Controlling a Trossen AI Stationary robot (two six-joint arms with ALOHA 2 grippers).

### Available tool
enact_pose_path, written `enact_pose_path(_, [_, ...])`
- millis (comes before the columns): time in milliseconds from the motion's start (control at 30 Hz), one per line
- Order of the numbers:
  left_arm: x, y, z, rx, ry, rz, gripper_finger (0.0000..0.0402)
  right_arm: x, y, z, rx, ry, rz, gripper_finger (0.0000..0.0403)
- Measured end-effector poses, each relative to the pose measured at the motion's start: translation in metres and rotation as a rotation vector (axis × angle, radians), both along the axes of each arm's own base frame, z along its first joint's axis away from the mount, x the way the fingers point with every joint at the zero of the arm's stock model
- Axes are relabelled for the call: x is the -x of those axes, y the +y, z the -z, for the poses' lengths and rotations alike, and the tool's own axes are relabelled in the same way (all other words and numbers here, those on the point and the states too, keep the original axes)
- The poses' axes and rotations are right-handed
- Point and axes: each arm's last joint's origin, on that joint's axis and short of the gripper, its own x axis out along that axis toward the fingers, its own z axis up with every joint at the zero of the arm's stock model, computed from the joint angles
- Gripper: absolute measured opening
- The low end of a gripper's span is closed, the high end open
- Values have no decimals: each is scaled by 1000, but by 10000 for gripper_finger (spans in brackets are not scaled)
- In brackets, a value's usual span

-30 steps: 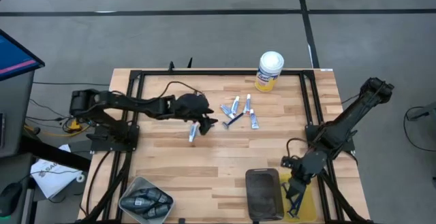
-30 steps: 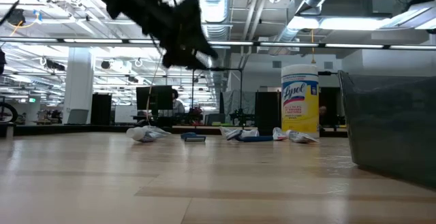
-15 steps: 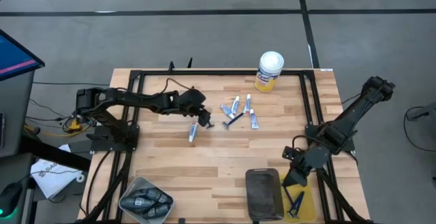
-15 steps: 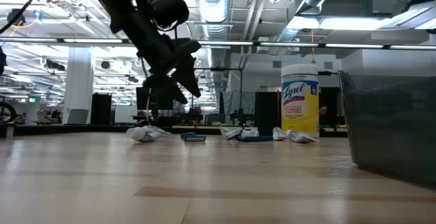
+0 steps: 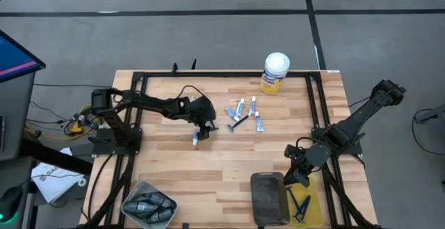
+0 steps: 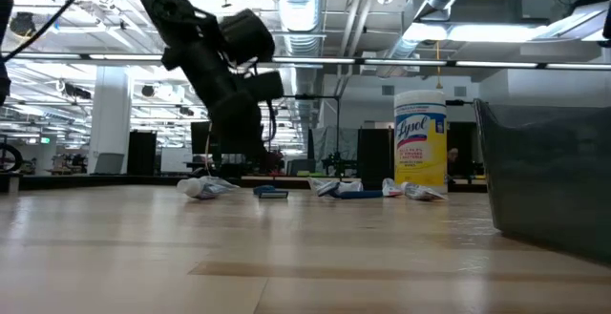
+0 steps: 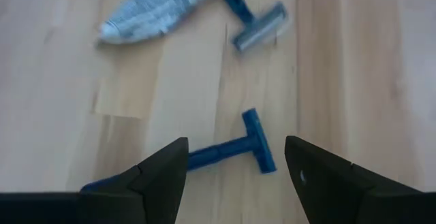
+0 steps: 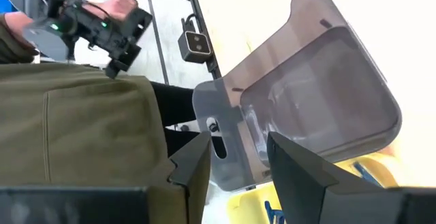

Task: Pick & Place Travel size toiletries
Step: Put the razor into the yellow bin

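Left gripper hangs low over the wooden table, left of centre, fingers spread wide with nothing between them. In the left wrist view a blue razor lies flat on the wood in the gap between the two dark fingers, not touched. Same view, farther off: a white toothpaste tube and a second razor with a grey head lying right against it.

High view: a white tube lies just beside the left gripper. A small cluster of toiletries, white tubes and a blue razor, sits near the table's middle, just right of that gripper. Yellow Lysol canister with white lid stands upright at the far edge, apart from the cluster.

Right gripper hovers near the front right of the table, above the edge of the yellow tray; fingers partly apart, empty. A blue razor lies in that tray. A smoky grey bin sits touching the tray on its left. A clear bin with dark grey oblong pieces sits at the front left corner.

Right wrist view shows a person in an olive sleeve beyond the table.
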Motion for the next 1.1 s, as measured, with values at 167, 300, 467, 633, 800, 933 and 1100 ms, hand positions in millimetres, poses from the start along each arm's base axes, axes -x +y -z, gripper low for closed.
enact_pose_path(167, [-3, 0, 16, -75, 52, 68, 241, -1, -1, 0, -1, 0, 6, 135])
enact_pose_path(300, [-4, 2, 18, -117, 60, 97, 241, -1, -1, 0, -5, 2, 10, 133])
enact_pose_path(467, [-4, 2, 18, -128, 63, 115, 241, -1, -1, 0, -7, 3, 11, 134])
enact_pose_path(633, [-6, -4, 18, 13, 26, -1, 241, -1, -1, 0, -7, 3, 11, 132])
enact_pose_path(800, [-11, -29, 15, 74, 5, 76, 241, -1, -1, 0, -2, 0, 6, 133])
enact_pose_path(933, [-22, -45, 5, 29, -27, 186, 241, -1, -1, 0, 4, 4, 5, 134])
enact_pose_path(1100, [-35, -44, -11, -41, -91, 248, 241, -1, -1, 0, 4, 4, 5, 132])
